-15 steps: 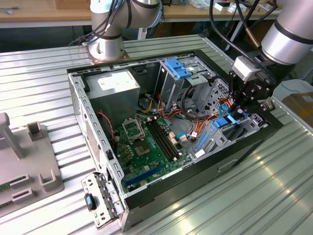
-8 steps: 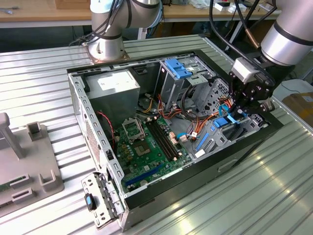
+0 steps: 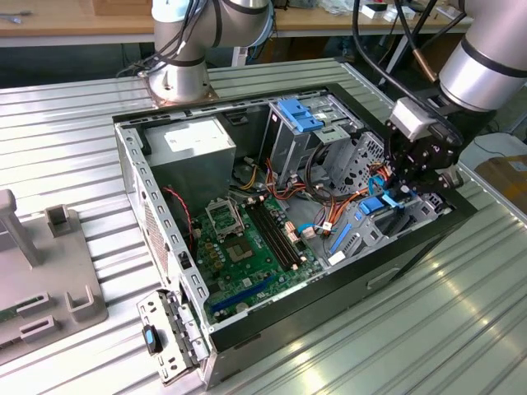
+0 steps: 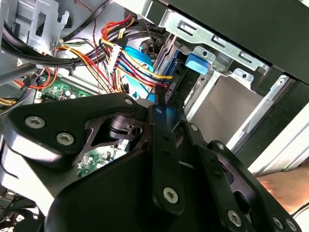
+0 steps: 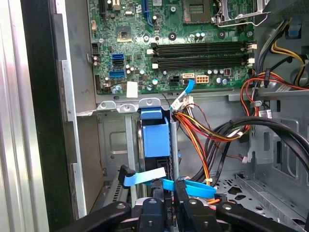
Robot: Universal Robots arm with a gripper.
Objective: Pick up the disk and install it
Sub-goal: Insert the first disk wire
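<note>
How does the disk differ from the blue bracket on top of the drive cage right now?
The disk stands on edge low inside the case, right at the gripper. The blue bracket lies flat atop the cage, apart from the gripper. Both show bright blue plastic.

The disk (image 5: 155, 137) is edged by a smooth, bright blue plastic frame, and the gripper (image 5: 166, 203) is built of matt black links joined by bright metal screws. The computer case (image 3: 156, 210) is formed of bare grey sheet metal with perforated panels, and a glossy green circuit board (image 3: 247, 243) is seated inside it. The table (image 3: 412, 329) is surfaced with ribbed, lightly reflective aluminium.
</note>
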